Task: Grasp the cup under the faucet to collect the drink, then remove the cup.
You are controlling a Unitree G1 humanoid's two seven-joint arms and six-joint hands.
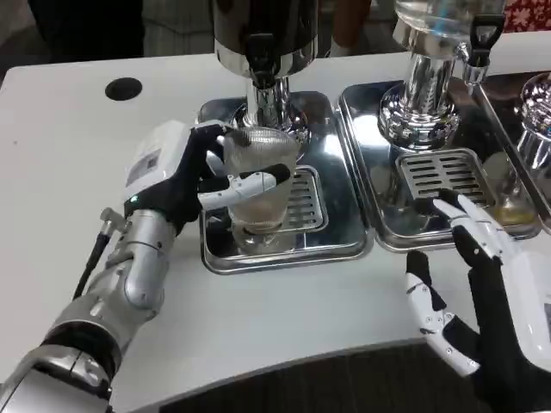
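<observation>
- The cup (258, 185) is a clear ribbed glass tumbler standing upright on the slotted drip grate (301, 200) of a shiny steel tray (284, 251), directly below the faucet (261, 53) of the left drink dispenser (265, 34); a little pale liquid shows at its bottom, though how much is hard to judge through the ribbing.
- The left robot hand (194, 176) is wrapped around the cup: a white finger crosses its front and dark fingers curl at its far side, so it is grasping the glass.
- A small label sits on the white back of that hand, its print too small to read.
- The left forearm (129, 275) is silver metal with a thin black cable running beside it; its lower end is cut off by the picture's corner.
- The dispenser's dark body is cropped at the top edge; its chrome pedestal stands on the tray behind the cup.
- A second steel tray (383, 232) lies just beside the first, carrying another chrome-based dispenser (426, 86) with a black tap handle and its own grate.
- The right robot hand (469, 284) rests released near that tray's front edge, fingers spread, holding nothing; its wrist is cut off.
- A third tray at the far right is only partly visible.
- The white table (77, 155) has a round black hole (123, 88).
</observation>
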